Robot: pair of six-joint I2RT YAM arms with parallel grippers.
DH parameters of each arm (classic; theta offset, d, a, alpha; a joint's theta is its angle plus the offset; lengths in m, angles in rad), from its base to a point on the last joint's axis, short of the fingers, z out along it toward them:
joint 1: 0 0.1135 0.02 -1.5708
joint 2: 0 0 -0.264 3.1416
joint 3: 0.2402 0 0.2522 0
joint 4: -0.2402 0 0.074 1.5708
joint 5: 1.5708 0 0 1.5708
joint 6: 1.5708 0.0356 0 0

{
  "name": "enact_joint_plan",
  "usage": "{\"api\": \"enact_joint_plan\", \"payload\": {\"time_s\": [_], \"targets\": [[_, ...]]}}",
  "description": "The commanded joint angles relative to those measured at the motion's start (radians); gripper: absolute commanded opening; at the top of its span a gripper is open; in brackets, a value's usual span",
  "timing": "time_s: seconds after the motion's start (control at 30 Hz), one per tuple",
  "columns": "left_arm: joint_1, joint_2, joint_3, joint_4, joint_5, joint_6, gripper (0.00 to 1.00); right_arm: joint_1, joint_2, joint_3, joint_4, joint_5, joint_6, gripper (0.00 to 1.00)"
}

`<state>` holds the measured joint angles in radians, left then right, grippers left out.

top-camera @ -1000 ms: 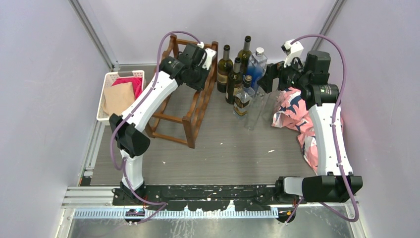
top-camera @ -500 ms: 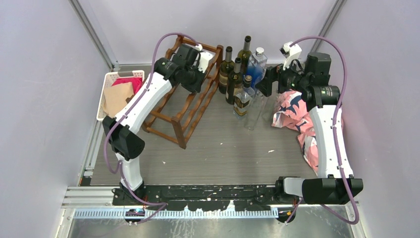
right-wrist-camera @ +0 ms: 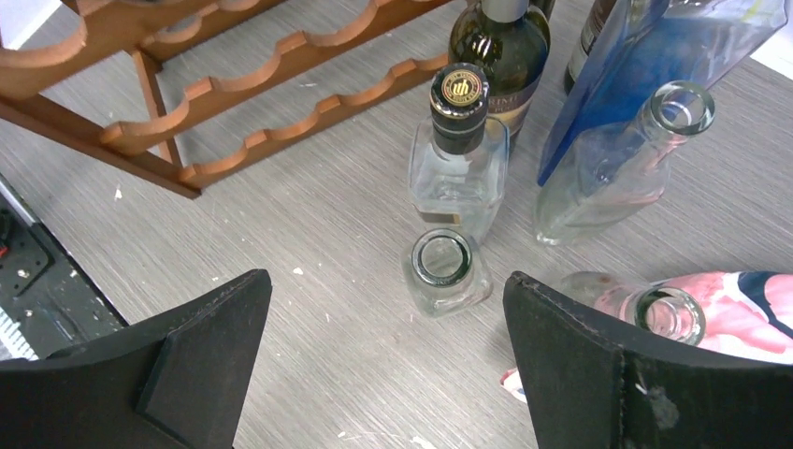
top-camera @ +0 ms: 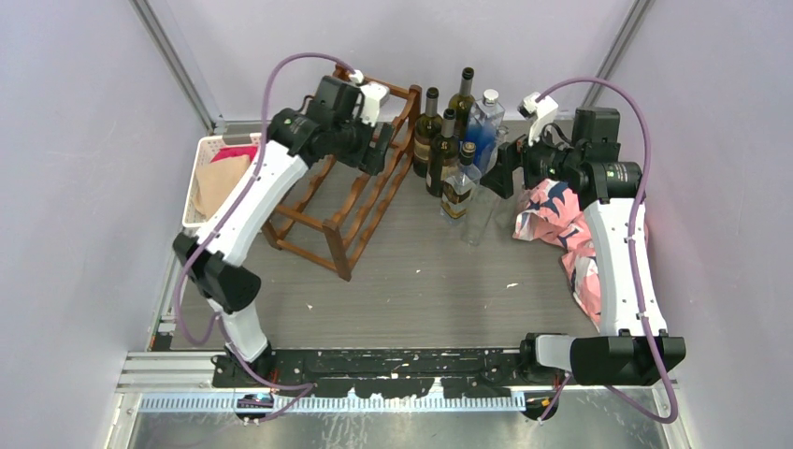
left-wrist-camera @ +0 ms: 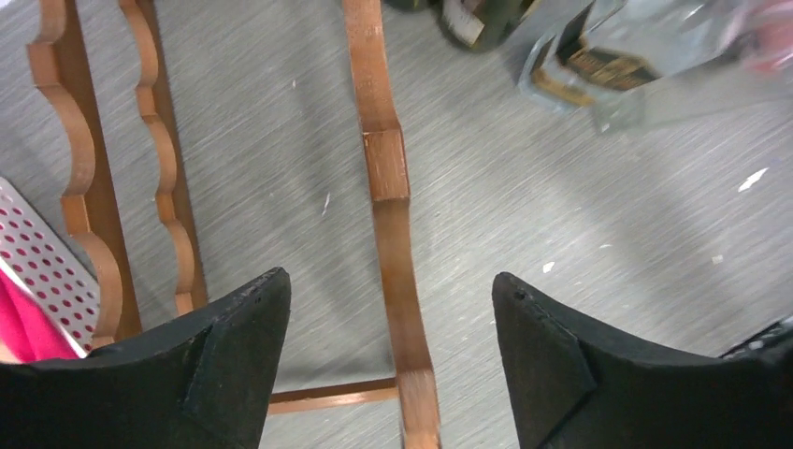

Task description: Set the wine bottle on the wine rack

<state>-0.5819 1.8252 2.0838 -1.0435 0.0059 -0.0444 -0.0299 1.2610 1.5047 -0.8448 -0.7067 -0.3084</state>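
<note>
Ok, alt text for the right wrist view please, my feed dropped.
The right claw hangs open and empty above upright bottles on the grey table: a small uncapped clear bottle nearest, then a black-capped clear bottle and a dark wine bottle beyond. The wooden wine rack, upper left, holds no bottle in view.

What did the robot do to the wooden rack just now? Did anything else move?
The left fingers turned the wine rack a little clockwise, then opened and let go. The right fingers, open over the bottles, barely shifted. The bottles and the basket stayed put.
</note>
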Motion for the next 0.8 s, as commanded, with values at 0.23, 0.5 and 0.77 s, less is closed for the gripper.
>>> {"api": "enact_joint_plan", "payload": {"time_s": [0.23, 0.5, 0.77], "targets": [[0.015, -0.475, -0.440, 0.536, 0.267, -0.324, 1.00, 0.087, -0.028, -0.051, -0.022, 0.223, -0.152, 1.00], [0.017, -0.606, -0.615, 0.613, 0.244, -0.404, 0.98, 0.157, 0.044, -0.069, 0.058, 0.387, -0.101, 0.89], [0.016, -0.670, -0.714, 0.666, 0.256, -0.465, 0.94, 0.195, 0.117, -0.062, 0.142, 0.437, 0.005, 0.62]]}}
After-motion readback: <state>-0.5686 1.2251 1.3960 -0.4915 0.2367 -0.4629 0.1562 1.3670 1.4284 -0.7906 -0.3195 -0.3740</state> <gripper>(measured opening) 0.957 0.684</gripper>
